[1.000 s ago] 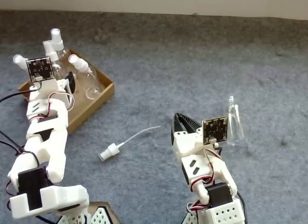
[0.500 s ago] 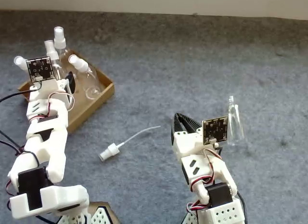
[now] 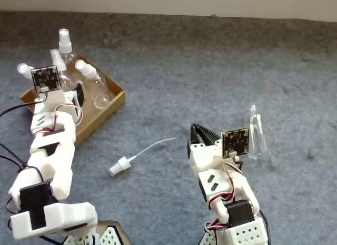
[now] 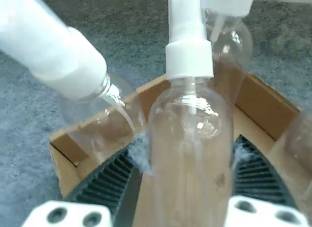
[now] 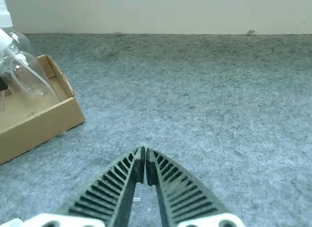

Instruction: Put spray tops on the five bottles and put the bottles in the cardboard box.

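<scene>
Pinching a clear plastic bottle with a white spray top, the left gripper has its black ribbed jaws set against the bottle's two sides. It holds the bottle upright over the open brown cardboard box, with the bottle's lower part between the box walls. I cannot tell whether its base rests on the box floor.

Other clear capped bottles stand or lean in the box around the held one. One tilted bottle with a broad white cap leans across the box corner. A further capped bottle stands at the box's far wall. From the high view, white spray tops cluster over the box, among them one on a leaning bottle at its open side.

The right gripper has its jaws pressed together on nothing. It is low over the grey felt-covered desk, well apart from the box.

A loose white spray top with a long thin dip tube lies flat on the desk between the box and the right arm, a little off the box's near corner.

A clear uncapped bottle lies on its side far from the box, on the right arm's far side, just beside that arm's wrist.
</scene>
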Controlling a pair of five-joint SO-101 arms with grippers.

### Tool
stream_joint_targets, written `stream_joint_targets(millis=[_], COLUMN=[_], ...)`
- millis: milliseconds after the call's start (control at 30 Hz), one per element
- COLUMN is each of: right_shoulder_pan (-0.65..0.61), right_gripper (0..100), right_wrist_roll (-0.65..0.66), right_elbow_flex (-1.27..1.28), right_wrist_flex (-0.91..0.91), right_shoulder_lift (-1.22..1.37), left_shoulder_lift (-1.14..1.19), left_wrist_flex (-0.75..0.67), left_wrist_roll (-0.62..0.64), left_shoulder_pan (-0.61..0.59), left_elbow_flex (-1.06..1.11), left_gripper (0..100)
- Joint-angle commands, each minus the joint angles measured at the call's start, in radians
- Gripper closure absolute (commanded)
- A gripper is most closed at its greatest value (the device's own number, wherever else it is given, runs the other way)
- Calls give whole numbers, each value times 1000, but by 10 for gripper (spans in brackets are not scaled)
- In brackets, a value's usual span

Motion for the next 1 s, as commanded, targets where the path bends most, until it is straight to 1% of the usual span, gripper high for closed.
stream_joint_targets(millis=[0, 333, 467, 667, 867, 967], right_shoulder_pan=[12, 12, 12, 12, 12, 12], right_gripper=[990, 990, 990, 990, 990, 990], right_wrist_roll=[12, 12, 12, 6, 6, 6], right_elbow_flex=[151, 151, 151, 151, 150, 150], right_wrist_flex=[2, 2, 2, 2, 2, 2], right_shoulder_lift=[-12, -12, -12, -12, -12, -12], left_shoulder_lift=[-97, -314, -403, -519, -585, -622], left_wrist_flex=[-25, -18, -9, 144, 210, 256], left_wrist_roll=[8, 8, 8, 12, 12, 11], left_shoulder_pan=[-15, -13, -10, -8, -5, 30], left_elbow_flex=[33, 150, 160, 151, 153, 151], left_gripper=[803, 804, 804, 804, 804, 804])
